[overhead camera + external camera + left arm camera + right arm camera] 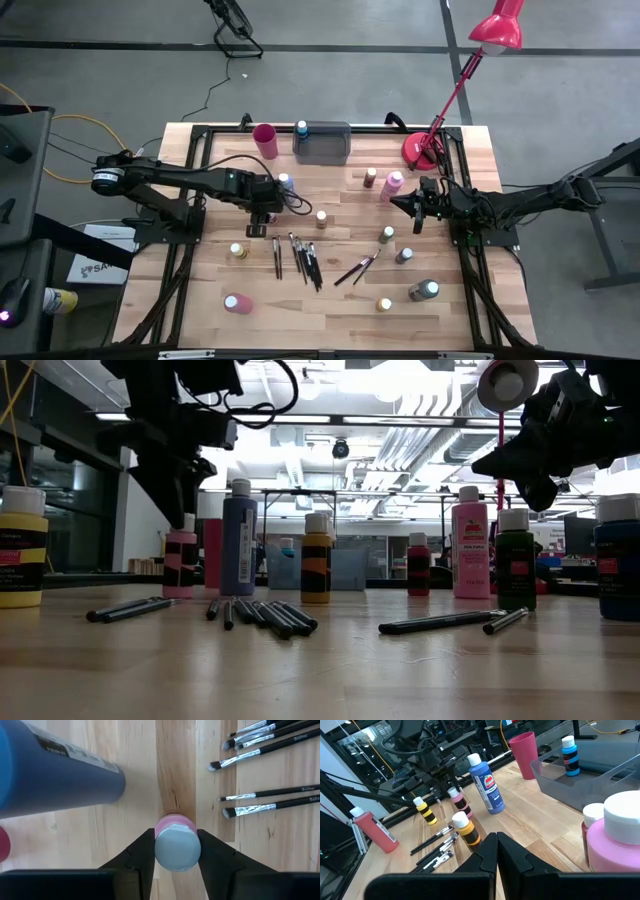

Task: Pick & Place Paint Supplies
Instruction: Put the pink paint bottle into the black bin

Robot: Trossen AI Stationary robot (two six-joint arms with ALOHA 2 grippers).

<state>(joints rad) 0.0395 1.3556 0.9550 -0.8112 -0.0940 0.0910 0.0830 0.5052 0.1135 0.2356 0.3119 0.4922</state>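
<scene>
A small pink bottle (pixel 176 827) with a pale cap stands upright on its base on the wooden table, left of centre, beside a taller blue bottle (pixel 285 182). My left gripper (pixel 262 214) reaches steeply down over the pink bottle and is shut on it. Several dark-handled paintbrushes (pixel 300 258) lie flat just nearer the front edge. My right gripper (pixel 413 203) hangs shut above the table's right side, holding nothing. Other paint bottles stand scattered across the table. My left gripper pinches the pink bottle's top end, at the pale cap (pixel 160 849), between its two fingers, one on each side. The fingers (pixel 140 855) come from above, pointing steeply down. The bottle stays upright with its base on the table (pixel 180 592).
At the far edge stand a red cup (pixel 265 140) and a grey tray (pixel 322 145) holding one blue bottle (pixel 302 128). A red lamp base (pixel 420 152) sits at the far right. A pink bottle (pixel 237 302) lies near the front left.
</scene>
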